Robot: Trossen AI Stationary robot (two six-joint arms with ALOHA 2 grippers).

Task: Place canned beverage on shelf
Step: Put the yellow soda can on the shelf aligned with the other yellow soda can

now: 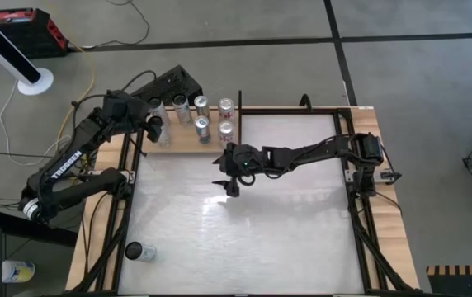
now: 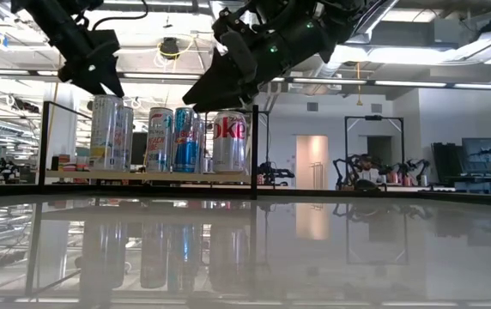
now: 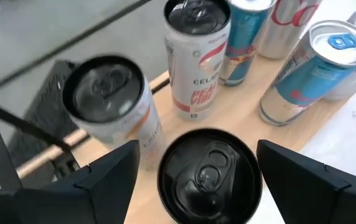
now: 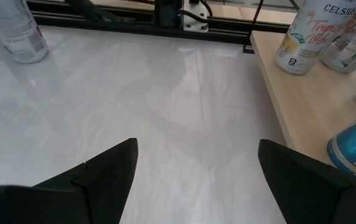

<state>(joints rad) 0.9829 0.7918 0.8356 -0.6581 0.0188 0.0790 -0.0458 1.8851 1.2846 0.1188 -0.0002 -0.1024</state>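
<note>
1. At the left end of the shelf [image 1: 188, 142], the left end effector [image 1: 153, 128] hovers over a black-topped can [image 3: 208, 176] that stands upright on the wood. Its fingers are spread to either side of the can's top, and no contact shows. This placement looks done, or all but done.
2. Further right on the shelf stand more cans, among them a Celsius can [image 3: 196, 59] and a blue-and-silver can [image 3: 305, 74], all upright. I judge most of the task complete.
3. Right of the shelf's middle, the right end effector [image 1: 229, 182] hangs above the bare white worktop [image 1: 285, 239], just in front of the shelf. Its fingers are wide apart and hold nothing.
4. One can [image 1: 139, 252] remains at the worktop's front left corner, well apart from the shelf. It still needs fetching and placing.
</note>
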